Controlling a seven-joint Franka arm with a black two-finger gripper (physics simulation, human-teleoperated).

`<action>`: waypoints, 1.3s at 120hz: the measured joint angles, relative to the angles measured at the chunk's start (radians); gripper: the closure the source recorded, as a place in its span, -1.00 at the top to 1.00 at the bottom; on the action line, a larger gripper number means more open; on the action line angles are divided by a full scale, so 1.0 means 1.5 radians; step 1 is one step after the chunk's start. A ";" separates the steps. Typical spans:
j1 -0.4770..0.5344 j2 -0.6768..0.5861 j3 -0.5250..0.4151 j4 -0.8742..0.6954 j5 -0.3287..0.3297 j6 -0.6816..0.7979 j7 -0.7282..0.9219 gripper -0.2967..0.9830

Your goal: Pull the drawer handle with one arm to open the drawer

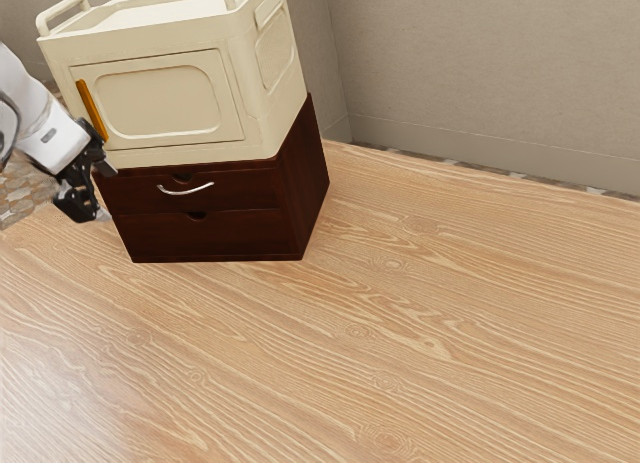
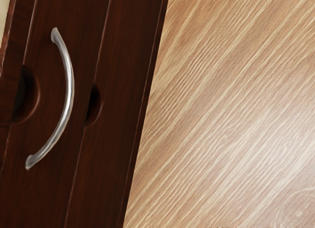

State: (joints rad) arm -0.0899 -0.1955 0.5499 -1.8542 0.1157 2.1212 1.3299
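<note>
My gripper (image 1: 105, 193) is at the exterior view's left, open, its two fingertips apart beside the front left edge of the dark brown drawer unit (image 1: 215, 236). A curved silver handle (image 1: 186, 191) is fixed to the upper drawer (image 1: 245, 186), a short distance from the fingers, with nothing gripping it. Both drawer fronts look flush with the unit. In the wrist view the whole handle (image 2: 69, 92) appears against the dark drawer front (image 2: 47, 124), and a rounded notch lies on each side of it.
A cream storage box (image 1: 170, 98) with an orange strip (image 1: 91, 109) on its front stands on the drawer unit, close to my hand. Wood-grain surface (image 1: 400, 323) spreads in front of the unit; a grey wall (image 1: 480, 73) rises behind.
</note>
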 joint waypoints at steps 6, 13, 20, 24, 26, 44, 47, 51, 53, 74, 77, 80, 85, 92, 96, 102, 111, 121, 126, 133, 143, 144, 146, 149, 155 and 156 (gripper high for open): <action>0.001 0.017 0.006 -0.001 0.000 0.033 0.016 0.36; 0.001 0.035 0.008 -0.004 -0.001 0.071 0.032 0.32; 0.001 0.045 0.009 -0.007 -0.003 0.102 0.046 0.29; 0.001 0.050 0.010 -0.009 -0.007 0.116 0.054 0.28; 0.001 0.053 0.010 -0.009 -0.009 0.123 0.058 0.27; 0.000 0.088 0.009 -0.011 -0.032 0.173 0.085 0.22; 0.000 0.093 0.009 -0.010 -0.037 0.179 0.089 0.21; -0.001 0.101 0.009 -0.009 -0.044 0.186 0.094 0.20; -0.001 0.106 0.009 -0.008 -0.049 0.189 0.096 0.20; -0.005 0.142 0.009 0.002 -0.081 0.208 0.118 0.15; -0.007 0.145 0.009 0.002 -0.084 0.210 0.121 0.14; -0.008 0.147 0.009 0.003 -0.087 0.212 0.123 0.13; -0.010 0.150 0.009 0.003 -0.091 0.214 0.127 0.12; -0.011 0.161 0.009 0.011 -0.098 0.216 0.132 0.11; -0.010 0.168 0.009 0.015 -0.102 0.218 0.135 0.10; -0.006 0.175 0.009 0.021 -0.106 0.219 0.138 0.10; 0.005 0.185 0.009 0.026 -0.115 0.221 0.143 0.08; 0.012 0.191 0.009 0.027 -0.120 0.222 0.148 0.06; 0.012 0.193 0.009 0.027 -0.122 0.222 0.151 0.05; 0.011 0.194 0.009 0.027 -0.123 0.223 0.154 0.04; 0.010 0.198 0.009 0.028 -0.125 0.223 0.157 0.03; 0.010 0.199 0.009 0.029 -0.126 0.223 0.158 0.02; 0.010 0.200 0.009 0.029 -0.127 0.223 0.158 0.02; 0.010 0.202 0.009 0.030 -0.127 0.223 0.159 0.02; 0.010 0.204 0.009 0.031 -0.129 0.224 0.161 0.01; 0.010 0.204 0.009 0.031 -0.129 0.224 0.161 0.00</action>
State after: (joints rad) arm -0.0745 0.1109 0.5629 -1.8081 -0.0776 2.4568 1.5719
